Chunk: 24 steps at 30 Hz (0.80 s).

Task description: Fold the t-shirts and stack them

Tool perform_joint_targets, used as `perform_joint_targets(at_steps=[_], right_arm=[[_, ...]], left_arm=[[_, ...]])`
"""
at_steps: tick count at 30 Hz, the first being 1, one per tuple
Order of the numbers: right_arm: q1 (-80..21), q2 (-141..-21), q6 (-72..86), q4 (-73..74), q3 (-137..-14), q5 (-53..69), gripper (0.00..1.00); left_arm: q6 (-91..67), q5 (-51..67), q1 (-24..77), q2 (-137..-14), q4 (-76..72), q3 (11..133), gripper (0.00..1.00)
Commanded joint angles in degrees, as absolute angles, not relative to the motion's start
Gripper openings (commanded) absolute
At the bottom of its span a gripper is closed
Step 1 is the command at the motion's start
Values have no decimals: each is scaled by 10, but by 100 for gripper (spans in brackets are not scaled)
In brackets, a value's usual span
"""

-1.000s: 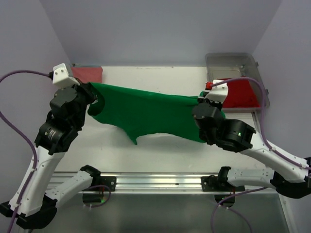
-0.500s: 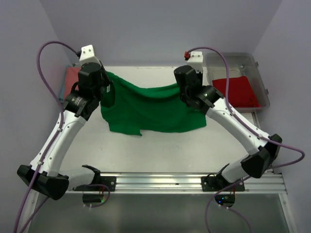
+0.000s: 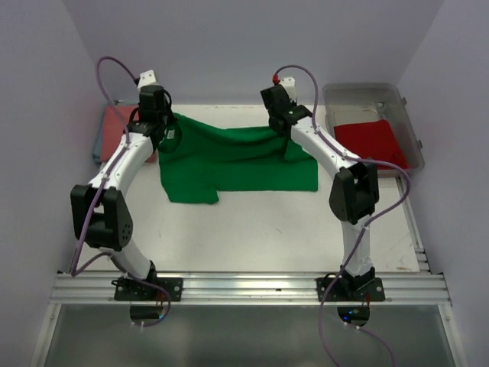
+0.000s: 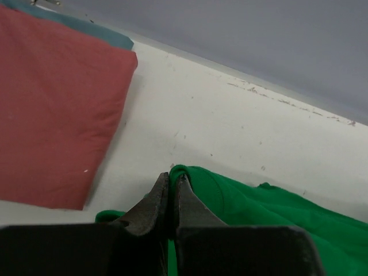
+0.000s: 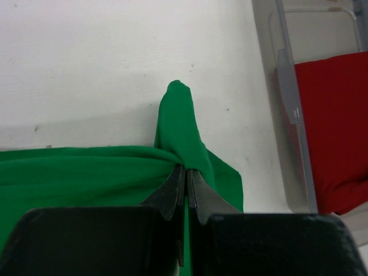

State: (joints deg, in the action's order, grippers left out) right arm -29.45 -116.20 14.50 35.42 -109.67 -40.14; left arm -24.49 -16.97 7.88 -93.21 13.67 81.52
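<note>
A bright green t-shirt [image 3: 237,160] lies spread across the far middle of the table, its back edge lifted between the two arms. My left gripper [image 3: 170,128] is shut on the shirt's far left edge; the cloth [image 4: 241,201] folds over the fingertips of my left gripper [image 4: 171,179]. My right gripper [image 3: 284,126] is shut on the far right edge, where green cloth [image 5: 181,123] bunches up just past the tips of my right gripper [image 5: 186,170]. A salmon-pink t-shirt [image 3: 121,130] lies folded at the far left [image 4: 52,115]. A red t-shirt [image 3: 372,143] lies in the bin.
A clear plastic bin [image 3: 382,99] stands at the far right, its wall [image 5: 290,115] close to the right gripper. The back wall runs just behind both grippers. A metal rail [image 3: 244,287] crosses the near edge. White table [image 3: 252,229] shows in front of the green shirt.
Both arms have reached far back across the table, carrying the green shirt's held edge toward the back wall. The shirt has gone from hanging stretched to lying mostly flat.
</note>
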Motion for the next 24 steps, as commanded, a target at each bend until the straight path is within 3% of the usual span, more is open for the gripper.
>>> perform_joint_targets(at_steps=[1,7,8,9,11,12,17,24], right_arm=[[-265,-1215,151,381,-1169,-385,0],[-237,-1308,148,407,-1288,-422,1],[-236,-1307,149,407,-1286,-427,26],[-236,-1293,152,405,-1280,-435,41],[-236,-1268,147,377,-1235,-430,84],[-236,-1234,145,368,-1219,-429,99],[-252,-1105,145,312,-1059,-415,99],[-307,-966,225,329,-847,-415,98]], left_arm=[[-233,-128,64,-996,64,862,0],[-232,-97,52,-1048,9,886,0],[-230,-89,50,-1047,10,888,6],[-227,-89,49,-1042,-11,886,36],[-226,-97,49,-1003,-33,854,77],[-226,-102,49,-985,-52,837,100],[-250,-151,52,-857,-19,741,100],[-329,-157,90,-730,169,577,100]])
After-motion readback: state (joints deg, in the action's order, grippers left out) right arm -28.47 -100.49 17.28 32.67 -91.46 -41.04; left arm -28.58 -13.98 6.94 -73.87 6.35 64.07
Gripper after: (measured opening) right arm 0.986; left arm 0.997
